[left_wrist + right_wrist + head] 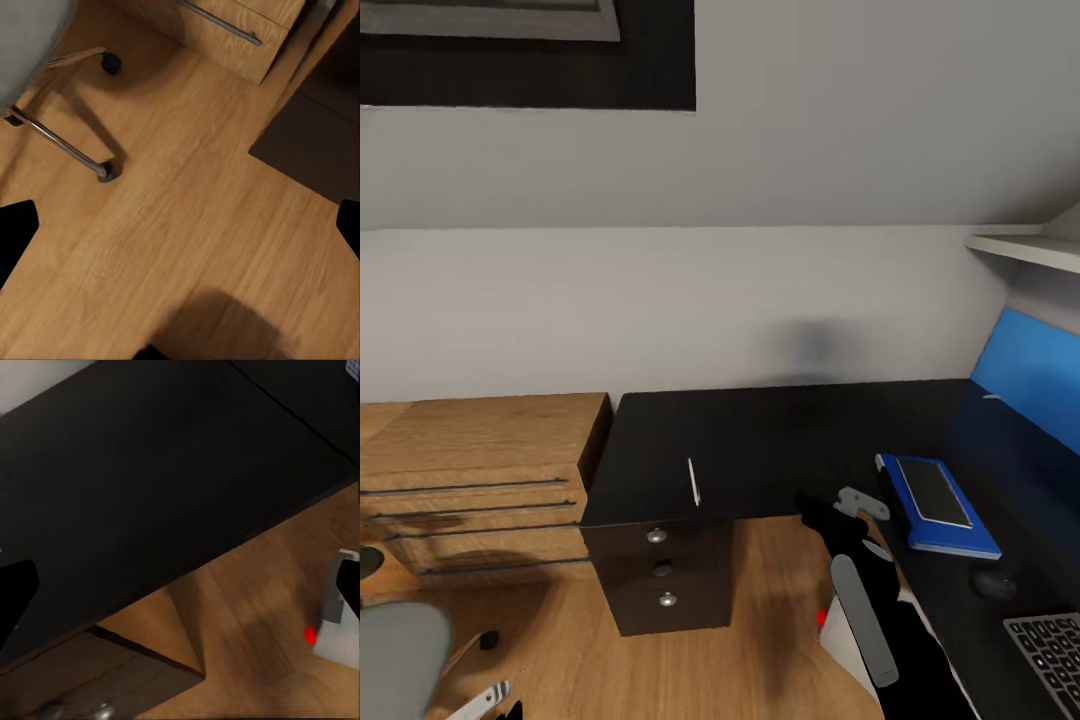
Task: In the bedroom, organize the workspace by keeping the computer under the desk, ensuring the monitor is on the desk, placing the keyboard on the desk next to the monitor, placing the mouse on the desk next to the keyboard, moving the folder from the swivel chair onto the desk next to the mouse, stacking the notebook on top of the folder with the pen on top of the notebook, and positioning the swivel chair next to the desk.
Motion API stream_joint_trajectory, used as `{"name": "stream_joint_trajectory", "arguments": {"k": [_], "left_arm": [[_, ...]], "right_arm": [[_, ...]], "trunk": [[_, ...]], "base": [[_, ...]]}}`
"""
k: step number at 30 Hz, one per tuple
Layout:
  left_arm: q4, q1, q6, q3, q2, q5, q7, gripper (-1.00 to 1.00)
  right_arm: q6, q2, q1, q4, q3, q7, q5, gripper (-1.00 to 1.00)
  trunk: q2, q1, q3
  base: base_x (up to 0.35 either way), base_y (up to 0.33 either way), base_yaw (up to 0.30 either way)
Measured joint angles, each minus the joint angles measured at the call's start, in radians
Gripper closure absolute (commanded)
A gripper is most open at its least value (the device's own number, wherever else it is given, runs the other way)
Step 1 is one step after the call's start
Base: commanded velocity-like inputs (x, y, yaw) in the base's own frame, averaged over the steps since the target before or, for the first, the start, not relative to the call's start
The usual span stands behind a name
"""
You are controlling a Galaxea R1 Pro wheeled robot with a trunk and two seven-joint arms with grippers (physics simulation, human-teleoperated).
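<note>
On the desk (760, 450): one pen (693, 481), one notebook (935, 502), one mouse (994, 581), one keyboard (1050, 655), one monitor (1028, 378). Three knobs (657, 536) on its drawers. One chair (400, 655) beside one dresser (470, 470).

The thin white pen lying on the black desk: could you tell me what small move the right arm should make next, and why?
Probably move the right gripper leftward over the black desk toward the thin white pen. The pen lies alone near the desk's front edge, apart from the blue folder, and the right fingers look spread and empty over bare desktop.
</note>
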Motion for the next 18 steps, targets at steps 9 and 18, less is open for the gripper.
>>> {"name": "stream_joint_trajectory", "arguments": {"k": [9,18], "left_arm": [[0.000,0.000,0.000,0.000,0.000,0.000,0.000,-1.00],[0.002,0.000,-0.001,-0.003,-0.001,-0.001,-0.002,-1.00]], "right_arm": [[0.000,0.000,0.000,0.001,0.000,0.000,0.000,-1.00],[0.001,-0.003,0.000,0.006,0.030,0.003,0.005,-1.00]], "trunk": [[0.000,0.000,-0.005],[0.000,0.000,-0.005]], "base": [[0.001,0.299,0.075],[0.281,0.074,0.001]]}}
